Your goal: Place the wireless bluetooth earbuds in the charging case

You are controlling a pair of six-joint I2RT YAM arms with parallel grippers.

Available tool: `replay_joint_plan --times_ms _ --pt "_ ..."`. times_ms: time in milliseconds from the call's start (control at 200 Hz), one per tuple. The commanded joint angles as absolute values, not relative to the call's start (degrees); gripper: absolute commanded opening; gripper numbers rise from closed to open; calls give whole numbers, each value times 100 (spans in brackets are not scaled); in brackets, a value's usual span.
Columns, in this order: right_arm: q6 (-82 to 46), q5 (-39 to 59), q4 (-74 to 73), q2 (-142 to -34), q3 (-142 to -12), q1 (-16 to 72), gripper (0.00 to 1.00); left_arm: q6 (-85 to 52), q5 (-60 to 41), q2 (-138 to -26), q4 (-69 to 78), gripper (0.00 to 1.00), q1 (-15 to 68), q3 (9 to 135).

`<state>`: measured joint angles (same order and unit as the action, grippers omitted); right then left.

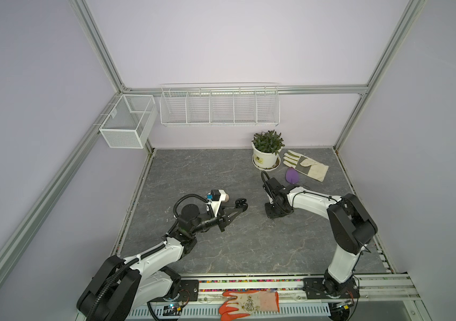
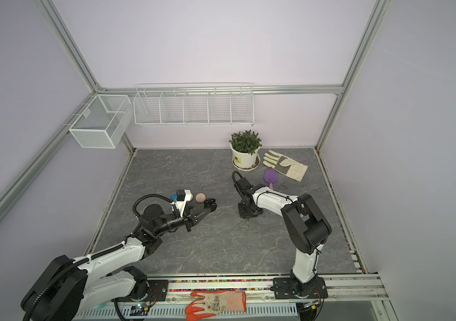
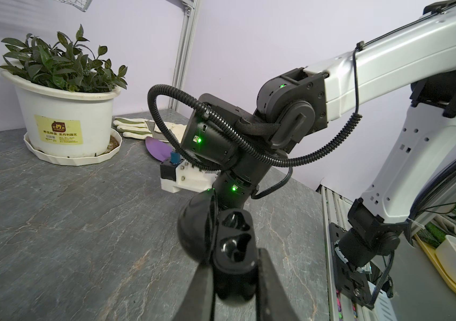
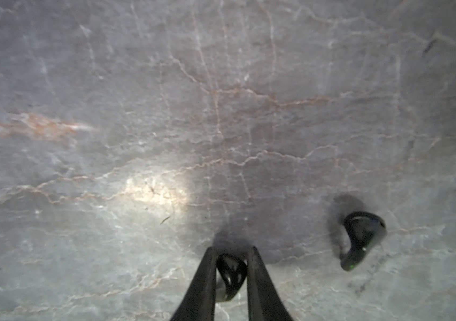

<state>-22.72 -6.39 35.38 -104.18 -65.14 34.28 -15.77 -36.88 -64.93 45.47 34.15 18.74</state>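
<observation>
My left gripper is shut on a black charging case, held well above the table with its lid open and two empty wells showing. In both top views this gripper sits mid-table. My right gripper points straight down at the table, its jaws closed against a black earbud. A second black earbud lies loose on the table beside it. The earbuds are too small to make out in the top views.
A pinkish round puck lies behind the left gripper. A potted plant, a cream glove and a purple trowel sit at the back right. An orange glove lies on the front rail. Wire baskets hang on the wall.
</observation>
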Motion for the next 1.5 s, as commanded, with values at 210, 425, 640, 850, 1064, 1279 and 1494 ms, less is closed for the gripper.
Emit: replay_joint_plan --times_ms 210,425,640,850,1064,1279,1494 --pt "-2194 -597 3471 -10226 -6592 3528 21 -1614 -3543 -6388 4566 0 3428 1802" --pt "-1948 -681 3338 -9958 -6601 3597 20 -1627 -3467 -6444 4699 0 3419 1810" --pt "-1657 -797 3307 -9390 -6669 3671 19 -1551 -3556 -6670 4845 0 3419 1922" --pt "-1124 -1134 3557 -8284 -6852 3906 19 -1468 -3968 -7154 5325 0 3410 2029" --pt "-605 -1138 3554 -7444 -7145 4339 18 -1545 -4216 -7732 6421 0 3401 2048" --pt "-515 -1157 3588 -7391 -7646 4972 18 -1920 -4320 -8181 7393 0 3386 2127" --pt "-279 -1037 3287 -7409 -7627 5401 18 -1747 -4362 -8049 7245 0 3375 2163"
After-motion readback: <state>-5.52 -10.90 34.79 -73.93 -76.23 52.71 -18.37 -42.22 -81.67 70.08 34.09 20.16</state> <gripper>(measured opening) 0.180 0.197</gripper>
